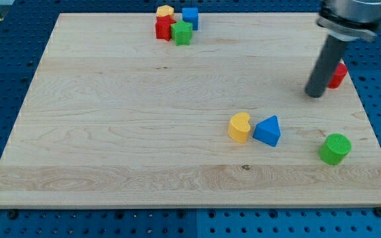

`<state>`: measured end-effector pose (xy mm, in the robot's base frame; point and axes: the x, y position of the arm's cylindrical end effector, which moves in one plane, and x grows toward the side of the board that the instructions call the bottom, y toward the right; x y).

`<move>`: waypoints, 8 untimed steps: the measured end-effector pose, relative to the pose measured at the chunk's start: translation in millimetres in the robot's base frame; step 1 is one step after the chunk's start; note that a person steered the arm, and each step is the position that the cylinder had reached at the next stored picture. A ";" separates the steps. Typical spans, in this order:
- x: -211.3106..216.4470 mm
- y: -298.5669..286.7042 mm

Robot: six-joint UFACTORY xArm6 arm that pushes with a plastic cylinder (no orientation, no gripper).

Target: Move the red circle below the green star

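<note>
In the camera view, my tip [316, 94] rests on the wooden board [124, 125] at about two o'clock from its middle, holding nothing, since a bare rod only pushes. The red circle [338, 74] sits touching or just beside it at the tip's one o'clock, half hidden behind the rod. The green star [182, 33] lies well apart at eleven o'clock, packed against a red block [163, 28], a yellow block [165, 11] and a blue cube [190, 17]. A yellow heart [240, 127] and blue triangle [268, 131] lie toward eight o'clock, and a green cylinder [335, 148] toward five o'clock. The risk, I judge: the round block could roll off my tip sideways, or slip over the near board edge, on an off-centre push.
</note>
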<state>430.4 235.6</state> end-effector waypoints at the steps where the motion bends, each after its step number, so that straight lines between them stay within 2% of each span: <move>1: 1.0 49.4; 2: -10.2 67.6; 4: -51.2 -31.0; 5: -74.2 -49.4; 6: -70.1 2.8; 7: -91.0 6.3; 8: -117.5 -65.2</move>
<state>312.9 170.4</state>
